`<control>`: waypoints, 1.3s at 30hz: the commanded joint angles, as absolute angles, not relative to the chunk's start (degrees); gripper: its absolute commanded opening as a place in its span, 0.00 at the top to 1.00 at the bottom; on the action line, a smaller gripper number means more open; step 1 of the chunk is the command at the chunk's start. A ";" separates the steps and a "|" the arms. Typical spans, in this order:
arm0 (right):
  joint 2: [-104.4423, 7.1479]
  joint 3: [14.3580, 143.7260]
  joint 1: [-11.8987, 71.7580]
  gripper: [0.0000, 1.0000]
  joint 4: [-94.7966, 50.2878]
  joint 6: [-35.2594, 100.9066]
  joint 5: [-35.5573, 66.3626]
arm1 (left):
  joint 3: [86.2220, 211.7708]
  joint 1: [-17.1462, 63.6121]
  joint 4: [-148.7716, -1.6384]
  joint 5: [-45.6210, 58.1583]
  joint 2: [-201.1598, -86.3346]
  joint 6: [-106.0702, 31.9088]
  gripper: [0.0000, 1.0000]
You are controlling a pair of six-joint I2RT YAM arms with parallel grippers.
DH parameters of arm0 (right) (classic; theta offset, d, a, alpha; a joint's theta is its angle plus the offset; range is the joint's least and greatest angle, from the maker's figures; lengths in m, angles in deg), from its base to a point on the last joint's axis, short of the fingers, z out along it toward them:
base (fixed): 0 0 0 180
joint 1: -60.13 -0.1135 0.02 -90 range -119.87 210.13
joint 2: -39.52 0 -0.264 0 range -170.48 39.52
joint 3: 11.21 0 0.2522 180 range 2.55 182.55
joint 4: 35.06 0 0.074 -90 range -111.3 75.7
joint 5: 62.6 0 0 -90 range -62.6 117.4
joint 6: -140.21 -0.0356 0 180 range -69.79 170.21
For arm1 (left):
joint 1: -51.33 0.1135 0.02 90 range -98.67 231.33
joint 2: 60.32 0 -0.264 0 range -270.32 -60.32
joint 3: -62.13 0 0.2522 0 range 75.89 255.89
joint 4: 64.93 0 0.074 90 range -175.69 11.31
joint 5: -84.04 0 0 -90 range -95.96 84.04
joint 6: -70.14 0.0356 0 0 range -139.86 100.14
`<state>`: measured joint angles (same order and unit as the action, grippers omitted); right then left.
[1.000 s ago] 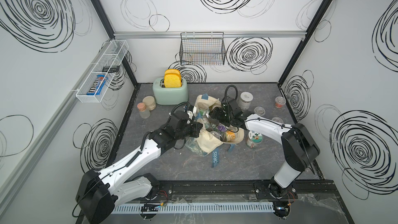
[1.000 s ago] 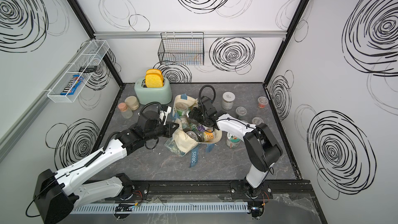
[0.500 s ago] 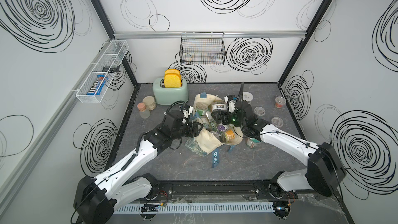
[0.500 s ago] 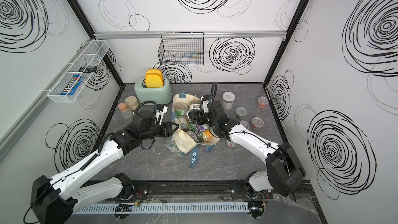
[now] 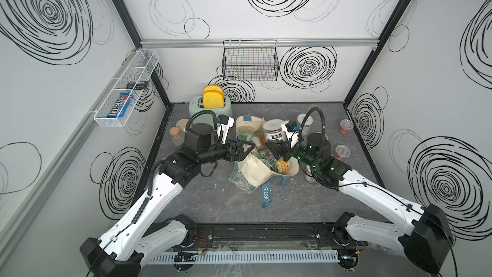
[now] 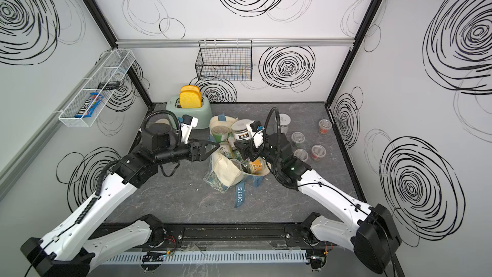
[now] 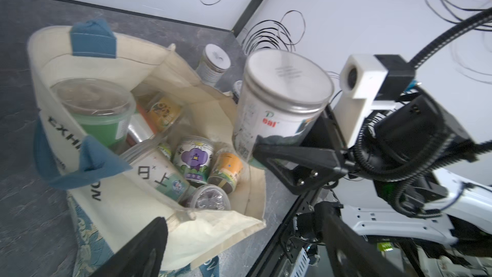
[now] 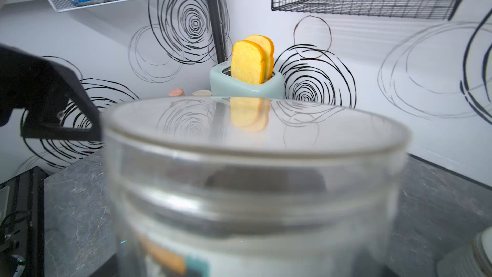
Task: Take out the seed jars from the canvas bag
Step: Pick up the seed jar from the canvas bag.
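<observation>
Grey counter: several jars out, many remain in bag. Right fingers pinch silver-lid jar above it; left fingers spread, empty.

The canvas bag lies before the toaster, seed jars inside, others rightward.

canvas bag 1 | toaster 1 | toast slices 2 | wall baskets 2 | seed jars: count unclear, many hidden

L arm stretched fwd, L pincer spread wide, R arm bent in, R pincer clamped on jar
</observation>
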<state>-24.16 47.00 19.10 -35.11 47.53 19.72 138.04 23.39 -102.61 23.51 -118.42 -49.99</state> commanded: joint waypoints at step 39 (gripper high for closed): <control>-28.17 58.89 -0.17 0.25 -26.59 54.95 18.61 | 139.08 22.33 -107.26 34.88 -125.18 -42.99 0.09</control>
